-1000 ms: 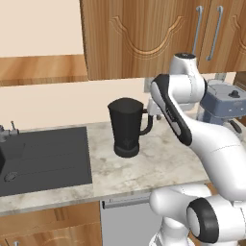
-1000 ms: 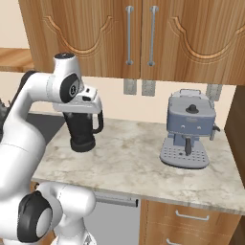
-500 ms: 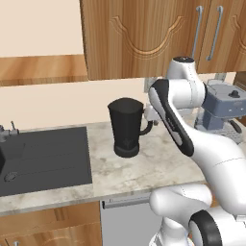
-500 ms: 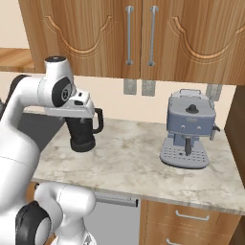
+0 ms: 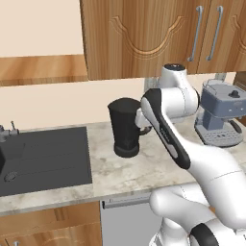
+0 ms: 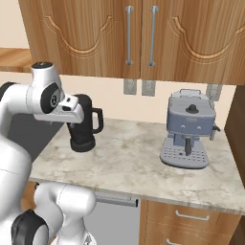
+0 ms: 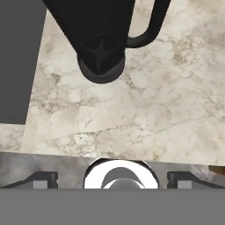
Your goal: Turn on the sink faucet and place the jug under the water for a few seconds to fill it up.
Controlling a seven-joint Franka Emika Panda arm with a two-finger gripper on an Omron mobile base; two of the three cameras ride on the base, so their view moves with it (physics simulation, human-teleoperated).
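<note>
Black jug (image 5: 124,126) unmoved; gripper (image 7: 112,178) apparently wider, pulled back.

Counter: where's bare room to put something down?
Widest free patch: marble counter between the jug and the coffee machine, running to the front edge. A narrower strip lies between the jug and the sink. Crowded in front of the jug, where the open gripper hangs.

Matte black tapered jug (image 5: 125,129); matte black sink (image 5: 43,158); beige-grey veined marble counter (image 6: 134,162); grey-blue coffee machine (image 6: 188,128) with black knob; brown wood-grain cabinets (image 6: 143,33), grey metal handles; plain cream wall (image 5: 57,105).
</note>
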